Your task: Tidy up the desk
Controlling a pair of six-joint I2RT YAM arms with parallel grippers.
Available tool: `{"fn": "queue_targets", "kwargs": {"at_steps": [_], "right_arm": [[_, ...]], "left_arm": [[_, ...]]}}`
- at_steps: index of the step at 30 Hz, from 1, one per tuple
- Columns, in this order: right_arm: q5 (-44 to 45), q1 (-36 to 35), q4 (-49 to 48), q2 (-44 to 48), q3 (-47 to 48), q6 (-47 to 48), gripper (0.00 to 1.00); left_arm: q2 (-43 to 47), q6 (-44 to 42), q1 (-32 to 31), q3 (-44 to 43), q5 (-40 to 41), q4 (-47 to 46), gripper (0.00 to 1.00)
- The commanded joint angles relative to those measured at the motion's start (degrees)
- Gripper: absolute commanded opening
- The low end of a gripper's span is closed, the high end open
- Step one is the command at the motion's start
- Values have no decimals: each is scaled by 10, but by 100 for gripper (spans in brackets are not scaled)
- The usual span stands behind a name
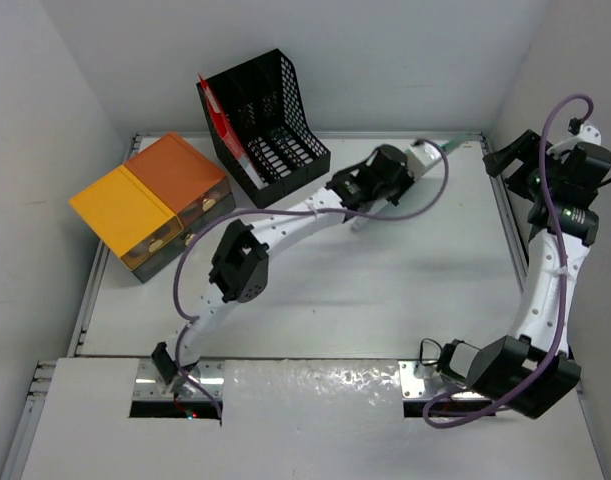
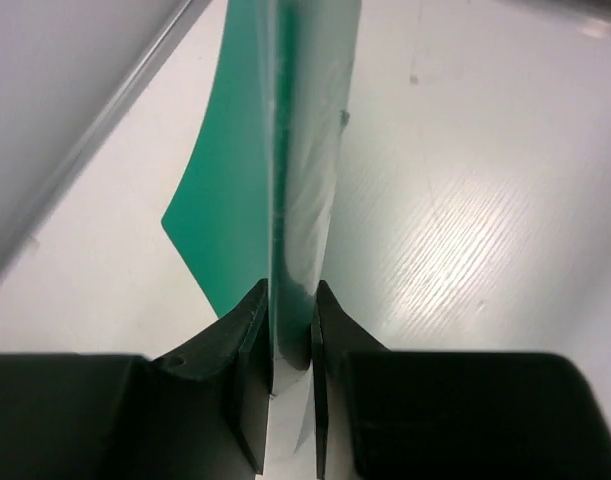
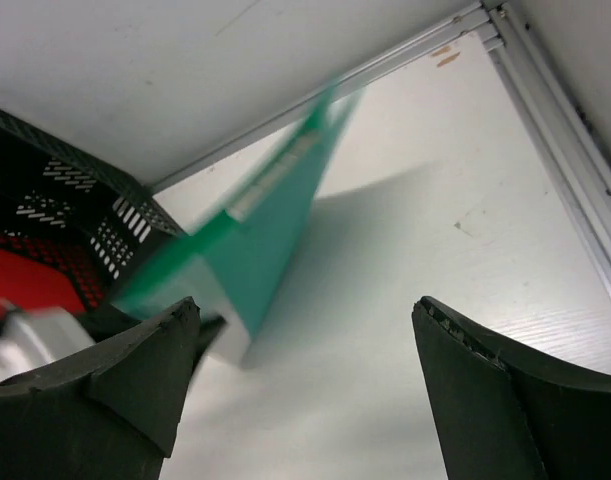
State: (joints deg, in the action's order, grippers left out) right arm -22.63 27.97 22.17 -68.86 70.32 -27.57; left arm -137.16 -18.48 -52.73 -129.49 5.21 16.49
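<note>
Left claw [image 2: 290, 300] pinches a green folder [image 2: 235, 200] edge-on at 1 o'clock of the tabletop [image 1: 385, 300], which spreads under both arms.
Best keep the folder vertical, swing it to the black mesh rack [image 1: 275, 120] at 11 o'clock, and align it with a slot before release; the right claw [image 3: 305, 305] gapes wide, empty.

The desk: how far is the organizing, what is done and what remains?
Done: a flat red folder stands in the black mesh file rack. In hand: the left gripper is shut on a thin green plastic folder, held on edge above the white desk. Left: filing the green folder in the rack, probably; the right gripper is open.
</note>
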Motion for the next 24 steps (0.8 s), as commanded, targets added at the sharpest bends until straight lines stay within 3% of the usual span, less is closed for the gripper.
{"fn": "queue_targets", "kwargs": {"at_steps": [1, 5, 7, 8, 12, 14, 17, 20, 24], "right_arm": [[38, 0, 9, 27, 0, 13, 85], [25, -11, -37, 59, -31, 17, 84], [90, -62, -46, 75, -52, 50, 84], [114, -135, -50, 76, -58, 72, 84], [178, -312, -78, 48, -63, 153, 85], [259, -388, -130, 43, -102, 166, 85], [315, -474, -290, 32, -173, 180, 84], [428, -545, -365, -20, -210, 218, 84], [537, -575, -476, -107, -229, 239, 83]], "left_arm": [[63, 227, 59, -31, -49, 57, 0], [78, 324, 91, -59, -85, 65, 0], [78, 339, 95, -93, -87, 68, 0], [75, 338, 96, -104, -85, 67, 0], [75, 334, 99, -123, -74, 72, 0], [76, 337, 101, -112, -72, 73, 0], [70, 348, 113, -99, -106, 65, 0], [63, 354, 120, -101, -111, 62, 0], [59, 351, 121, -101, -109, 59, 0]]}}
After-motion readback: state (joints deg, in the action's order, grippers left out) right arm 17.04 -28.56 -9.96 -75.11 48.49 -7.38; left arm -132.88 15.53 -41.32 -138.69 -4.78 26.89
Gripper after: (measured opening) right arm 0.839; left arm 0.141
